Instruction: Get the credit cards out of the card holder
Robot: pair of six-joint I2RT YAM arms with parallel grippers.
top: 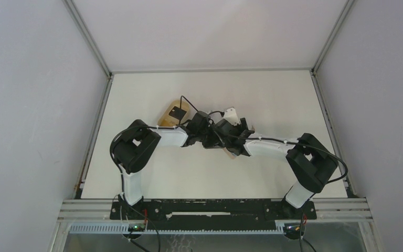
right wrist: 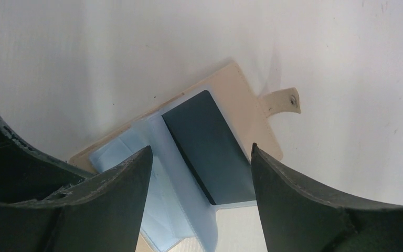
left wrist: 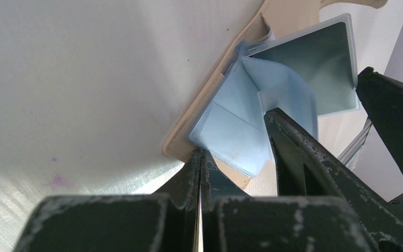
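Note:
The tan card holder (right wrist: 239, 92) lies open on the table, its snap tab (right wrist: 284, 101) sticking out to the side. Light blue plastic pockets (left wrist: 233, 131) fan up from it. One pocket holds a dark credit card (right wrist: 210, 149), also seen as the credit card (left wrist: 315, 58) in the left wrist view. My right gripper (right wrist: 199, 160) is open, its fingers on either side of that raised pocket and not touching it. My left gripper (left wrist: 200, 153) is shut, its tips against the card holder's (left wrist: 181, 142) near corner. Both grippers meet over the card holder (top: 232, 153) at mid-table.
An oval tan tray (top: 163, 116) sits just behind the left gripper (top: 204, 135), with a dark card (top: 177, 112) lying in it. The right gripper (top: 230, 131) crowds close beside the left one. Enclosure walls stand on both sides and at the back of the table.

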